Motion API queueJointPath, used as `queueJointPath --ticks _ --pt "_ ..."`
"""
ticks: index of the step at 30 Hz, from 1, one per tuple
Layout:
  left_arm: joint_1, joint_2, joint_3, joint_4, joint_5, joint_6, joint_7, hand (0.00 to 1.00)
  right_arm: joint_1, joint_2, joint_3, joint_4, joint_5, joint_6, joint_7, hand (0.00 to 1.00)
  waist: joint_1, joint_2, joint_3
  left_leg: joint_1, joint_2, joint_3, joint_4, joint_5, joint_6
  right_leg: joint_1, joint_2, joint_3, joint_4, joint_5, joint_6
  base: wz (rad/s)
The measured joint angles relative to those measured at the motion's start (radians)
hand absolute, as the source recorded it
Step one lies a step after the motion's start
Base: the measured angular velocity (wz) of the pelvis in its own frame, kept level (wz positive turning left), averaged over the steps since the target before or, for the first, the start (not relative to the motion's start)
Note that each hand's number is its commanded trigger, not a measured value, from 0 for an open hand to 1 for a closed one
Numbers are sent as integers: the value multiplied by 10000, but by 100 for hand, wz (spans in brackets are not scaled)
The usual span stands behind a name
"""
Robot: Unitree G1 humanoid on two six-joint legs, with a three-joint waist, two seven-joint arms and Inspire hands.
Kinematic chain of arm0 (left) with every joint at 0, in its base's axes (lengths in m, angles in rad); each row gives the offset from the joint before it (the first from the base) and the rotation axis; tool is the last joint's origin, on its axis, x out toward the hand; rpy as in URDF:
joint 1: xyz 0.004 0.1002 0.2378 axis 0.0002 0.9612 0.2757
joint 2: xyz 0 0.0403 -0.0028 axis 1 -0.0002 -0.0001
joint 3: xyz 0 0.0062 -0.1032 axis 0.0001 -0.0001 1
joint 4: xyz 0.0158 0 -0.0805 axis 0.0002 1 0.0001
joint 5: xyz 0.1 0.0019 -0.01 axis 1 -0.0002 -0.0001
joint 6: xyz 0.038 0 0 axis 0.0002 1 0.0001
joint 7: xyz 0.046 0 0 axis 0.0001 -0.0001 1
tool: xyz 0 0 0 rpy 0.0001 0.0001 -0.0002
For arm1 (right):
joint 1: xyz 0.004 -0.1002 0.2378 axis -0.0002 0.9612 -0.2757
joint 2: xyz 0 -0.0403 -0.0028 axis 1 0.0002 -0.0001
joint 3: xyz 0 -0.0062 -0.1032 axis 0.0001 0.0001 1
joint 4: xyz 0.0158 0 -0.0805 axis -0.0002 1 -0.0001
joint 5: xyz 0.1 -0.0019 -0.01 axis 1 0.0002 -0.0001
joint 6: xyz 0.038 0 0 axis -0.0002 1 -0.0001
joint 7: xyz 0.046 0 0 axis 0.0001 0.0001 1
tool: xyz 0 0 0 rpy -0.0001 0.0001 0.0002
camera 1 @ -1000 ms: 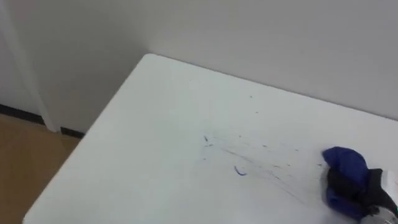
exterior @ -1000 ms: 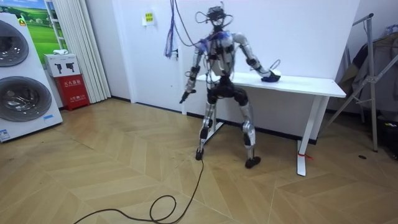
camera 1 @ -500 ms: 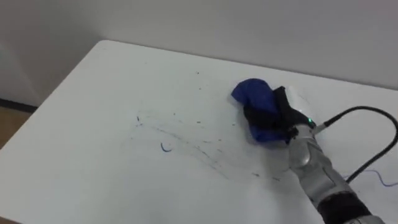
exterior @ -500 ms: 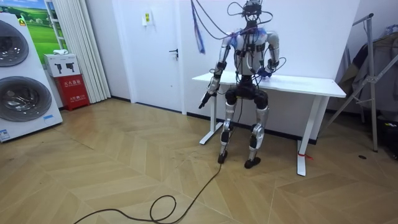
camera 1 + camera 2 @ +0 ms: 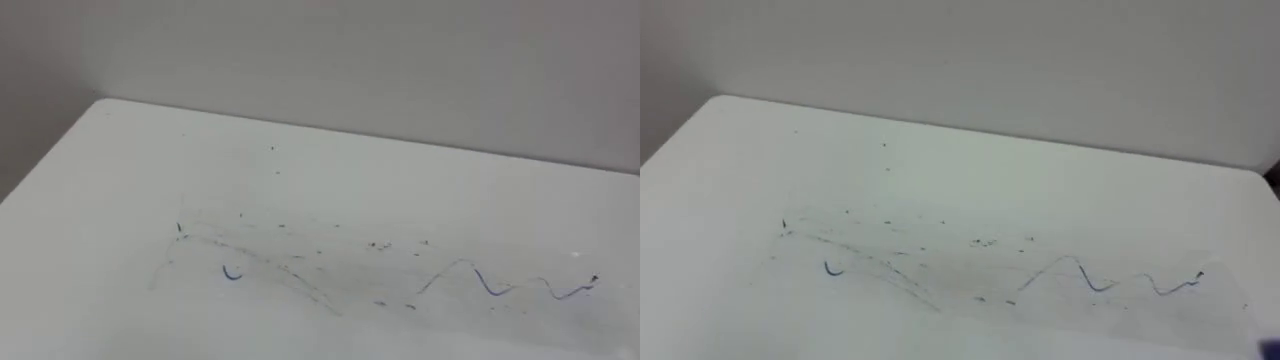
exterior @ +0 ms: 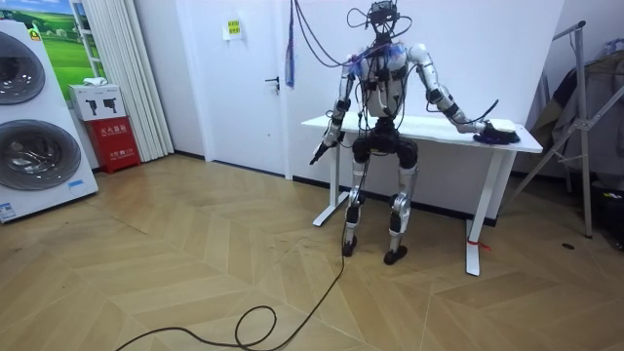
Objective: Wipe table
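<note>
I stand at the long side of the white table, facing it and the pale wall behind it, with my feet on the wooden floor. Under my eyes the tabletop carries pen marks: a wavy blue line towards my right, a small blue curl towards my left, and between them a thin grey smear with small dark specks around it. In the room view my right arm reaches far out to the room view's right, and my right hand is over the tabletop near its end. The cloth, dark blue, lies on the tabletop there, right at this hand. Whether this hand grips the cloth or only rests against it, I cannot tell, because it is too small in that view. My left arm hangs beside my body, and my left hand is below the table's edge at the room view's left; it is open. At the room view's left edge stand two washing machines, one on top of the other, with a red box beside them, and a white door is in the wall
</note>
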Motion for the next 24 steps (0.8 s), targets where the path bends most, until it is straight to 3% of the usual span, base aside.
queueJointPath --ticks 2,3,4,5,7,8,9,10,11,13,15,16,19,20,21,23,24 --pt "-37 -35 -346 225 -54 58 127 0 -429 48 59 -180 221 401 72 100 54 -17 13 53 27 103 45 -12 -3 -46 60 172 -25 104 -34 -38" --pt "-160 -55 -604 280 -246 117 133 0 -914 293 109 -310 210 731 71 100 163 -20 42 82 16 150 50 -32 -26 -84 79 237 -28 175 -65 -48" --pt "-377 -75 -873 299 -355 168 132 0 -1286 537 496 -742 -16 1156 20 100 502 -7 69 85 15 208 93 -53 -3 -197 128 354 -18 245 -159 -59" --pt "-551 -82 -970 365 -355 176 134 0 -1460 616 869 -1066 -228 1350 100 100 737 -7 87 81 7 225 96 -57 3 -287 147 423 0 297 -198 -87" --pt "-1262 -65 -1574 843 -411 210 135 0 -3002 1243 3089 -2348 -1563 1823 834 100 1424 83 204 -118 13 49 273 -93 44 -624 130 154 42 442 -262 -82" --pt "-1442 -76 -1750 944 -416 228 122 0 -3531 1465 3714 -2612 -2010 1868 1143 100 1477 142 251 -229 12 -93 363 -93 46 -646 96 -52 54 459 -255 -23" --pt "-1812 -83 -2230 967 -417 288 88 0 -4624 1820 5029 -3027 -2798 1915 1659 100 1614 245 375 -482 -5 -451 511 -87 47 -732 43 -421 82 462 -253 39" --pt "-2194 -93 -2588 961 -421 315 9 0 -5752 2289 6131 -3205 -3450 1915 2226 100 1716 316 555 -680 -64 -795 553 -14 49 -831 54 -383 170 473 -251 70" --pt "-2357 -102 -2752 942 -419 352 -36 0 -6159 2480 6525 -3378 -3715 1902 2513 100 1785 356 596 -781 -107 -1010 560 30 48 -845 71 -349 185 477 -257 116" --pt "-2510 -120 -3080 475 -269 423 -143 0 -7345 2852 7642 -3874 -4217 1686 3271 100 2306 519 529 -1030 -195 -1601 338 280 -80 -817 153 -325 158 284 -377 130" --pt "-2282 -123 -3022 301 -188 541 -152 0 -7790 3072 7848 -3866 -4473 1519 3621 100 2622 503 474 -1034 -311 -2041 23 468 -110 -645 85 -631 114 125 -351 103" --pt "-1989 -137 -2929 261 -196 714 -196 0 -7832 3133 7857 -3725 -4665 1433 3811 100 2636 488 463 -1013 -398 -2326 -83 566 -52 -505 83 -683 23 132 -397 97" --pt "-1217 -283 -2682 -11 -210 1142 -484 0 -7092 2993 7841 -2995 -4951 1489 4051 100 2629 433 434 -919 -581 -2490 -221 594 30 -182 1 -626 -228 3 -185 63" --pt "-1149 -314 -2681 -15 -210 1172 -528 0 -6755 2867 7792 -3061 -5037 1262 3678 100 2585 428 430 -907 -611 -2483 -223 595 42 -129 -32 -593 -222 -18 -152 43" --pt "-999 -380 -2656 3 -215 1173 -549 0 -6312 2678 7735 -3206 -5142 915 3401 100 2241 449 445 -864 -671 -2436 -204 612 70 -14 -96 -489 -212 -46 -90 29" --pt "-974 -458 -2448 5 35 996 -549 0 -5877 2400 7226 -2977 -5461 365 2779 100 1897 445 448 -810 -747 -2360 -244 643 120 97 -152 -384 -368 -39 -27 11" --pt "-964 -473 -2181 32 436 819 -522 0 -5235 2228 6734 -2952 -5582 155 2235 100 1739 436 412 -602 -809 -2285 -323 666 158 319 -187 -324 -513 -46 51 0"
